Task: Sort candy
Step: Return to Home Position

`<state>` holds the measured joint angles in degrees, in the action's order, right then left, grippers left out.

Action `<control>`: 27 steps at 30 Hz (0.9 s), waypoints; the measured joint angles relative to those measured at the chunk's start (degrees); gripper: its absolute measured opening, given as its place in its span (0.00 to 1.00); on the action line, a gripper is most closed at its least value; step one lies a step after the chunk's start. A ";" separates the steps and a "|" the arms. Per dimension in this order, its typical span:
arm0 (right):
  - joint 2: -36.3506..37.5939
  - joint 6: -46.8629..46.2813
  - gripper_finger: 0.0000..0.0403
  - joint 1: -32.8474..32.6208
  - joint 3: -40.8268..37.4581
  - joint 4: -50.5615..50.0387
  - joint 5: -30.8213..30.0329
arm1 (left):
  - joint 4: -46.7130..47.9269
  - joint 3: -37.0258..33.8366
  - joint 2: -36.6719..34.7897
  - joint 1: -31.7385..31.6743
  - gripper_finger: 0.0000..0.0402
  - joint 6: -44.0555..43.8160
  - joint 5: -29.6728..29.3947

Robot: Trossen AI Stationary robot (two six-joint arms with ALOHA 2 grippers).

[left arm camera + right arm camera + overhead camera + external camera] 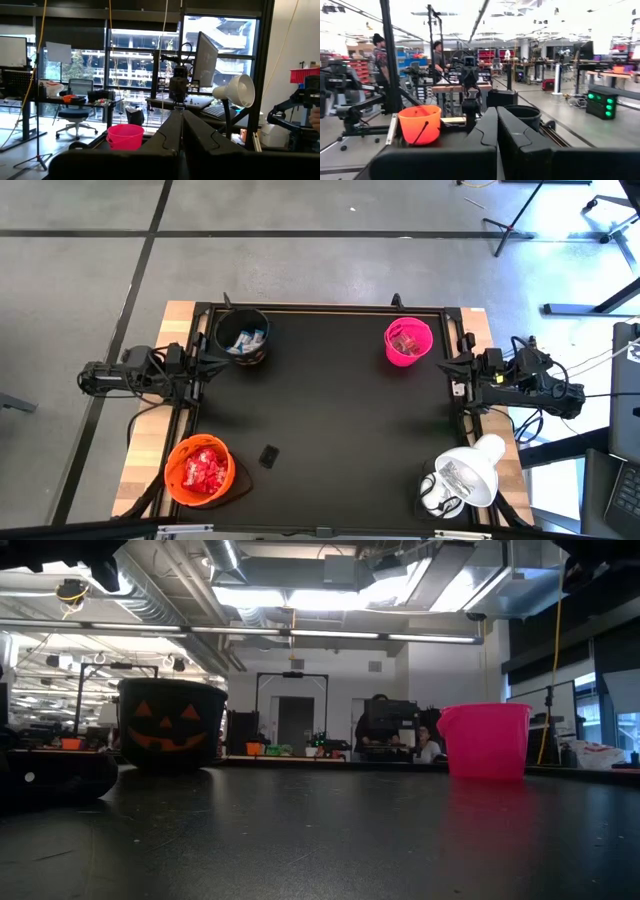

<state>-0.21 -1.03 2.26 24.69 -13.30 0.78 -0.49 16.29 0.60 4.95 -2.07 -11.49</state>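
Note:
Red-wrapped candy fills the orange bowl at the table's near left corner. Blue-and-white candy lies in the black bowl at the far left, which shows a pumpkin face in the low view. The pink bowl at the far right holds a few sweets. My left gripper is shut and held back at the table's left edge. My right gripper is shut at the right edge. Each is near a bowl.
A small flat black object lies on the dark mat, right of the orange bowl. A white lamp stands at the near right corner. The mat's middle is bare. People stand in the room beyond the table.

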 joint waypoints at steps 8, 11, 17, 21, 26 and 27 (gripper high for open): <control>-0.02 -0.10 0.00 0.00 0.00 -0.63 -1.21 | 0.00 0.00 0.00 0.00 0.02 -0.02 0.00; -0.02 -0.12 0.00 0.00 0.00 -0.61 -1.21 | 0.00 0.00 0.00 0.00 0.02 -0.02 0.00; -0.02 -0.14 0.00 0.00 0.00 -0.61 -1.21 | 0.00 0.00 0.00 0.00 0.02 -0.05 0.00; -0.04 -0.15 0.00 0.00 0.00 -0.61 -1.22 | 0.00 0.00 0.00 0.00 0.02 -0.07 0.00; -0.04 -0.14 0.00 0.00 0.00 -0.61 -1.23 | 0.00 0.00 0.00 0.00 0.02 -0.09 0.00; -0.04 -0.14 0.00 0.00 0.00 -0.59 -1.23 | 0.00 0.00 0.00 0.00 0.02 -0.09 0.00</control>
<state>-0.25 -1.17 2.26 24.69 -13.90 -0.45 -0.49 16.29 0.60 4.95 -2.15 -11.49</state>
